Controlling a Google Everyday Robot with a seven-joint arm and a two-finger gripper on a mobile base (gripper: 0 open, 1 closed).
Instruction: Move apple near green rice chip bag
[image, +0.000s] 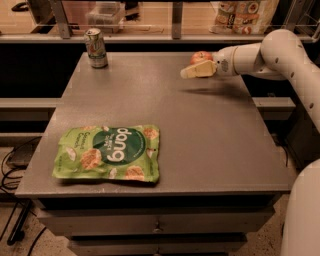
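Observation:
The apple (201, 56), small, red and yellowish, shows at the far right of the grey table (200, 150), right behind my gripper. My gripper (192, 71) reaches in from the right on the white arm (260, 55) and hovers above the table, casting a shadow below it. It overlaps the lower part of the apple; I cannot tell whether it holds it. The green rice chip bag (107, 152) lies flat near the table's front left, far from the apple and gripper.
A pale green-and-silver soda can (95, 47) stands upright at the far left corner. A rail and shelf with boxes run behind the table. Drawers sit under the tabletop. Cables lie on the floor at left.

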